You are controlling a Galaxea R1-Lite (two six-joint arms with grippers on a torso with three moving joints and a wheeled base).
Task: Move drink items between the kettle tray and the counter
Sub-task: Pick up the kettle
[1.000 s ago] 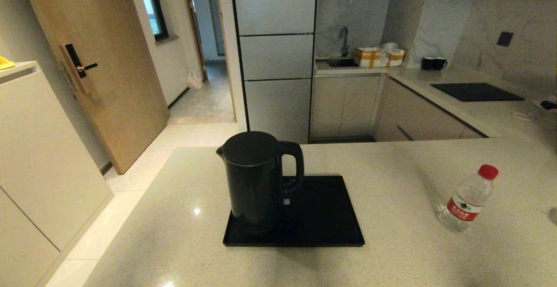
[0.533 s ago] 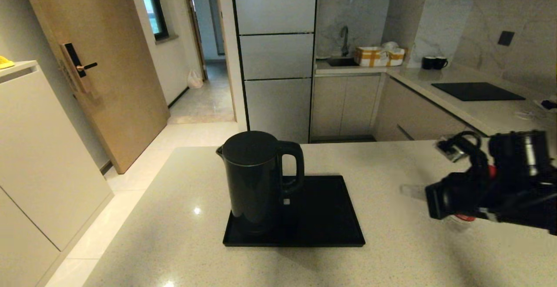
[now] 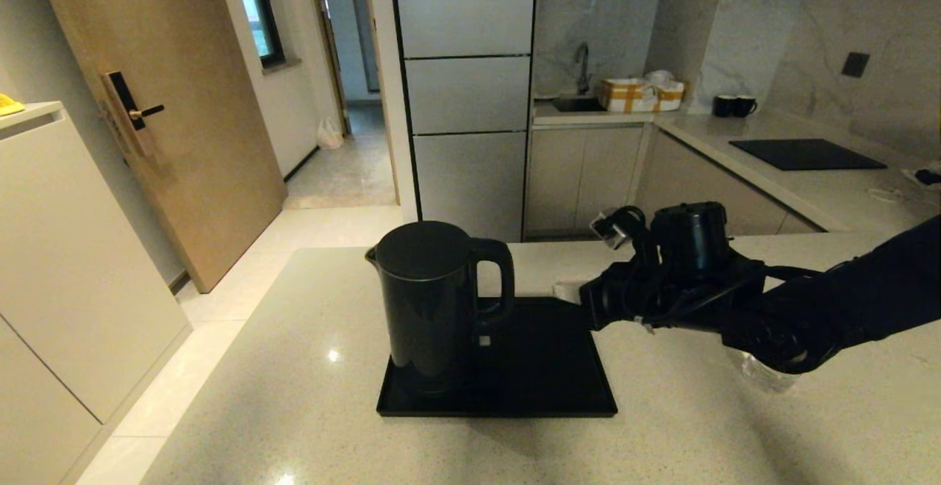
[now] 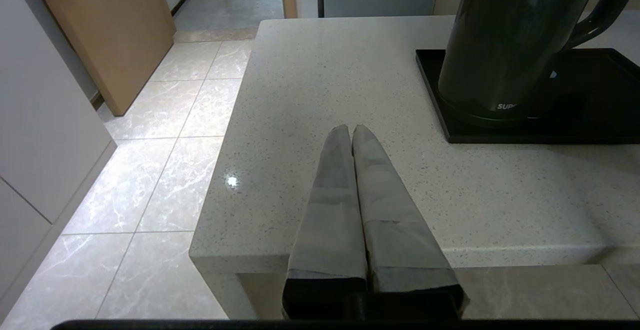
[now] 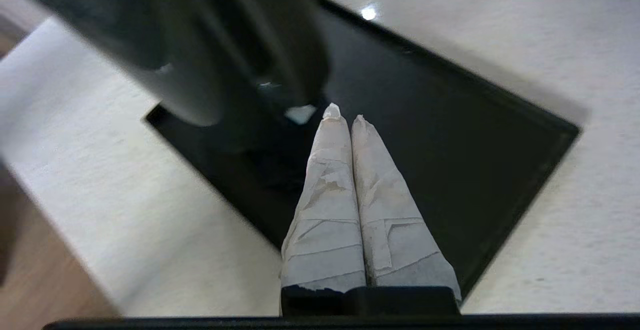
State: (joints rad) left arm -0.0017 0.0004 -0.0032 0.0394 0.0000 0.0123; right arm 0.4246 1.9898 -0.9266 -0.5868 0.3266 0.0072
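Note:
The black kettle (image 3: 434, 301) stands upright on the left half of the black kettle tray (image 3: 551, 375), handle toward the right. My right gripper (image 3: 564, 291) hovers shut and empty over the tray's far right part, just right of the kettle handle. In the right wrist view its tips (image 5: 345, 112) point at the kettle (image 5: 200, 45) above the tray (image 5: 450, 135). The water bottle (image 3: 764, 381) stands on the counter (image 3: 294, 397) at the right; only its clear base shows under my right arm. My left gripper (image 4: 351, 130) is shut and empty at the counter's near left corner, apart from the kettle (image 4: 505, 45).
Two dark mugs (image 3: 733, 106), a black cooktop panel (image 3: 805, 154) and a cardboard box (image 3: 639, 95) sit on the far counters. The counter's left edge (image 4: 220, 170) drops to the tiled floor. The tray's right half (image 4: 590, 95) is bare.
My right arm came in from the right and swept left across the counter to above the tray, now covering most of the bottle. Kettle, tray and bottle have not moved.

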